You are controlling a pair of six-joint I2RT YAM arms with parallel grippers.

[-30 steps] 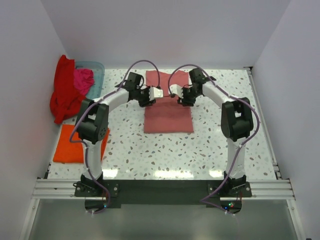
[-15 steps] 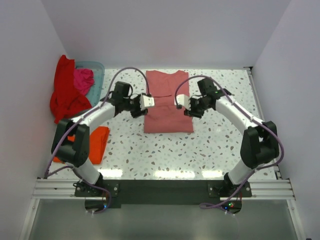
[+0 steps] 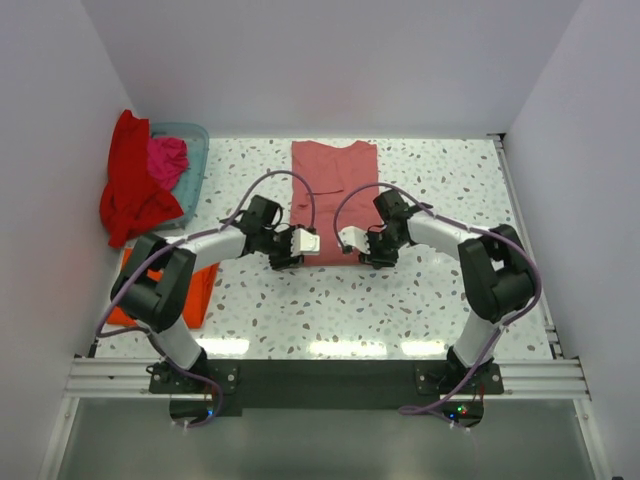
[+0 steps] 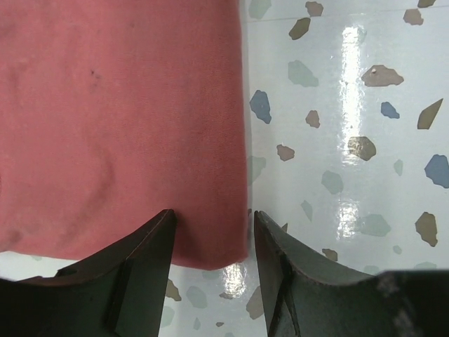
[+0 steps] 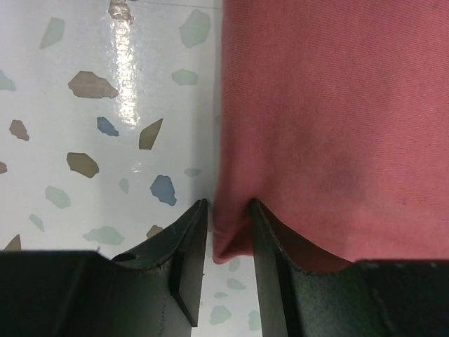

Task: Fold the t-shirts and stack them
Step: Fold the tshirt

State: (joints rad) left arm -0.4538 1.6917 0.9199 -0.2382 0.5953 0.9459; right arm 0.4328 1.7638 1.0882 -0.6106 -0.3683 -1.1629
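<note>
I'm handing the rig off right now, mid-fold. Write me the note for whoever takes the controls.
Left gripper: open, fingers either side of one near corner of the pink t-shirt, not yet pinching.
Right gripper: still closing on the other near corner.
The pink t-shirt lies flat mid-table. The orange t-shirt lies folded at near left, partly under the left arm. The red t-shirt hangs over the basket; the magenta t-shirt is bunched inside.
Done: orange folded. To do: close both grippers, fold pink, stack it on orange, then red and magenta.
</note>
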